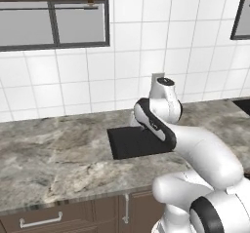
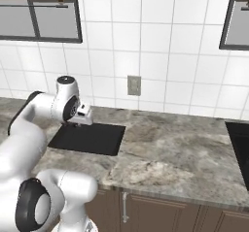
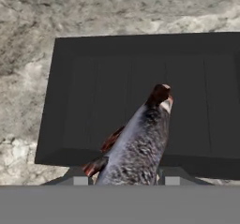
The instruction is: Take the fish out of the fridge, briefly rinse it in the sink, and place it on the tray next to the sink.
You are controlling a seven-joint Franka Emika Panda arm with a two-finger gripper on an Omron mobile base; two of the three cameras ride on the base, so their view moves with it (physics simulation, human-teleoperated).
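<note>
In the hand view my gripper point(image 3: 125, 179) is shut on the fish point(image 3: 140, 143), a dark speckled body with reddish fins that points away from the hand. The fish hangs over a flat black tray point(image 3: 84, 101) with a raised rim, lying on the grey marbled counter point(image 3: 23, 78). The same tray point(image 1: 132, 144) lies just beyond my arm in the left base view, and my hand hovers above the back left corner of the tray point(image 2: 92, 139) in the right base view. The fridge is out of view.
The white tiled wall carries an outlet point(image 2: 133, 85) behind the tray. Windows sit high on the wall. A black sink edge point(image 2: 240, 141) lies at the far right of the counter. Brown cabinet drawers with a handle point(image 1: 41, 222) run below the counter edge.
</note>
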